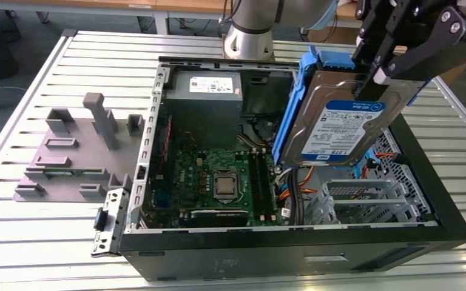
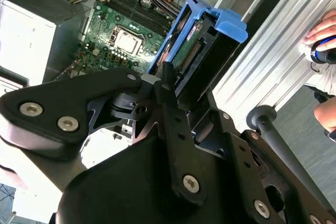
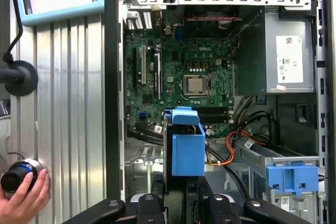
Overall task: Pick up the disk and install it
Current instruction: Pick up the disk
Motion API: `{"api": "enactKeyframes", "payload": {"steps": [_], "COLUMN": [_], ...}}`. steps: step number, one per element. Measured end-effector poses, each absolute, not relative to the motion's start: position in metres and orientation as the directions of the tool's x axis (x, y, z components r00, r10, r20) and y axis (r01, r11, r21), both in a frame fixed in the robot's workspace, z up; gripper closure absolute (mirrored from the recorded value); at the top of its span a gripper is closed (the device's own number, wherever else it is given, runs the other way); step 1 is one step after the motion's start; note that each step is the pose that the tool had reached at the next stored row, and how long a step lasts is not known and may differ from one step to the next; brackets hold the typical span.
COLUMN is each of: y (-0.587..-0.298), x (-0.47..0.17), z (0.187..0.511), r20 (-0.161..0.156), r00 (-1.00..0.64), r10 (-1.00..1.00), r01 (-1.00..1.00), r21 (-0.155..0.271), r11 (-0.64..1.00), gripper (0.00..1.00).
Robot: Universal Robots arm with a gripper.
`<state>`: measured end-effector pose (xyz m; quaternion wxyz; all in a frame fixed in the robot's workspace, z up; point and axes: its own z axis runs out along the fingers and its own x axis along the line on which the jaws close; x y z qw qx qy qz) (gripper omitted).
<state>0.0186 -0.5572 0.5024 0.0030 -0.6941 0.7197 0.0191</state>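
My gripper point(image 1: 372, 79) is shut on the top edge of the disk point(image 1: 340, 124), which hangs upright and slightly tilted above the open computer case point(image 1: 298, 233). The disk is a metal drive with a white-and-blue label, framed by a blue bracket point(image 1: 291, 115). It hovers over the case's side at the exterior view's right, above the metal drive cage point(image 1: 354, 195). Both wrist views look down past the black fingers point(image 2: 169, 98) at the disk's blue bracket point(image 3: 187, 150) edge-on, with the motherboard point(image 3: 184, 72) beneath it.
A grey power-supply box point(image 1: 204, 91) sits at the back of the case. Orange cables point(image 3: 231, 153) and a blue latch piece point(image 3: 293, 178) lie beside the bay. A grey fixture point(image 1: 79, 151) stands at the exterior view's left. A person's hand point(image 3: 21, 198) rests by the case.
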Motion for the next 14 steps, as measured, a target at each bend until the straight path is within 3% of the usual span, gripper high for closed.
{"api": "enactKeyframes", "payload": {"steps": [14], "y": [-0.570], "x": [0.020], "z": [0.502], "r20": [-0.031], "r00": [-0.036], "r10": [-0.999], "r01": [-0.999], "r21": [0.023], "r11": [0.036], "gripper": [0.65]}}
